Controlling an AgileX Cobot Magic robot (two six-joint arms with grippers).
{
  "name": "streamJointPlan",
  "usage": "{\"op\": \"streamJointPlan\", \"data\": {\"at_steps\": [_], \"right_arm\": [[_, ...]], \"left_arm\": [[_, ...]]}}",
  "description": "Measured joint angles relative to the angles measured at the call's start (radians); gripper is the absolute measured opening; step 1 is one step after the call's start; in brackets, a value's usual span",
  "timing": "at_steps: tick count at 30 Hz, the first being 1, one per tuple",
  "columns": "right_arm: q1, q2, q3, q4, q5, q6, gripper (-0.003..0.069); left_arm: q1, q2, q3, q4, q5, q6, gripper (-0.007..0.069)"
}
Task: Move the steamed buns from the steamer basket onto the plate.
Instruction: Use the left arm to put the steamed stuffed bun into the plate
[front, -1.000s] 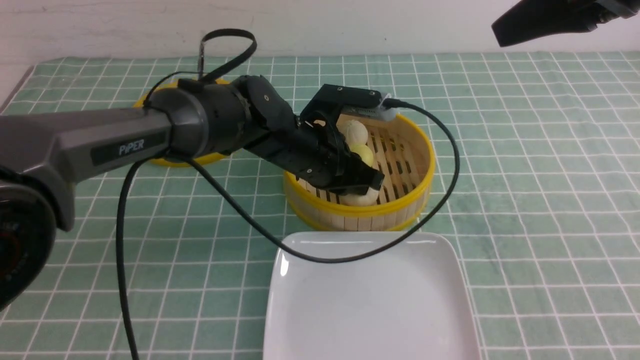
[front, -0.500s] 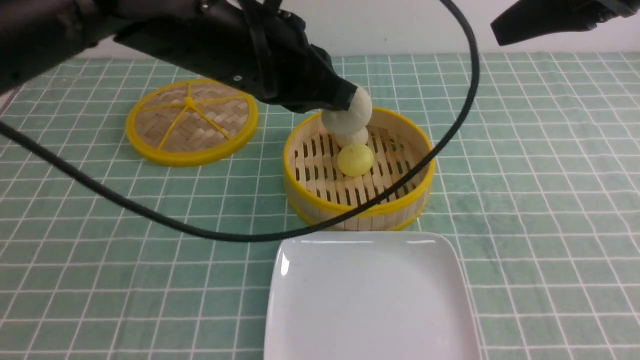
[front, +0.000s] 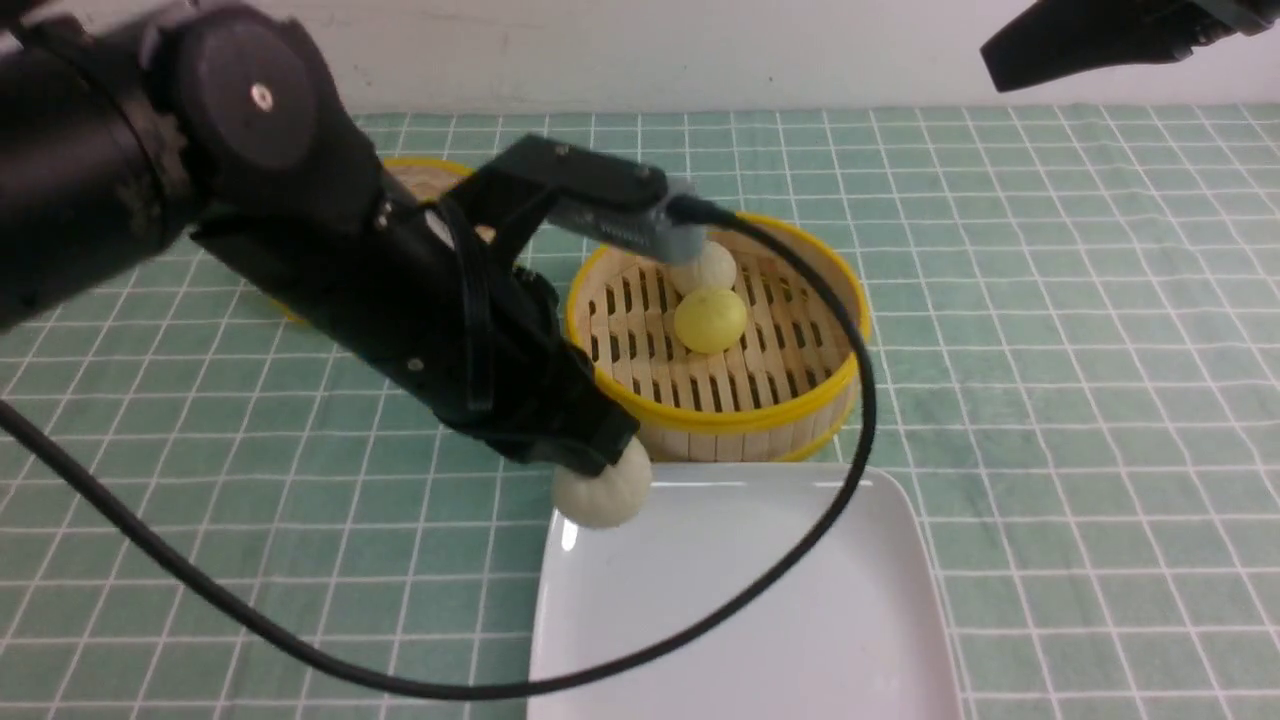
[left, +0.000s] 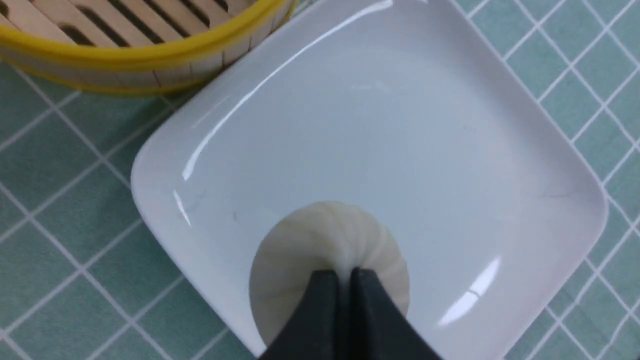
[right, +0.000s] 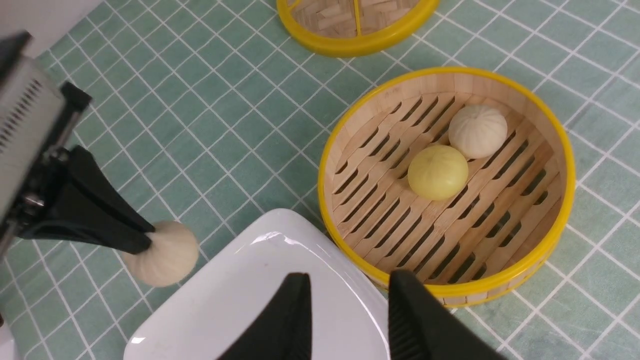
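The left gripper (front: 600, 455) is pinched shut on the pleated top of an off-white steamed bun (front: 600, 492); the bun hangs straight beneath it, clear of the white square plate (front: 760, 610) and above its far-left corner. The plate's middle lies to the right of the bun and nearer the robot, so I'd judge a short carry that way before letting go. Just beyond the plate, the steamer basket (front: 715, 420) holds a yellow bun (front: 710, 320) and a second off-white bun (front: 708, 268). The right gripper (right: 347, 287), part-open and empty, hangs high and right of the plate, the farther arm.
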Motion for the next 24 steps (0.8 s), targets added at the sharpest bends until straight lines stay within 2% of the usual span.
{"op": "streamJointPlan", "data": {"at_steps": [4, 10, 15, 24], "right_arm": [[0.000, 0.000, 0.000, 0.000, 0.000, 0.000, 0.0240], [0.000, 0.000, 0.000, 0.000, 0.000, 0.000, 0.0240], [0.000, 0.000, 0.000, 0.000, 0.000, 0.000, 0.0240], [0.000, 0.000, 0.000, 0.000, 0.000, 0.000, 0.0240]], "left_arm": [[0.000, 0.083, 0.097, -0.077, -0.094, 0.094, 0.0021], [0.000, 0.182, 0.114, -0.171, -0.230, 0.233, 0.0021], [0.000, 0.244, 0.114, -0.171, -0.305, 0.241, 0.0022], [0.000, 0.262, 0.102, -0.167, -0.281, 0.234, 0.0044]]}}
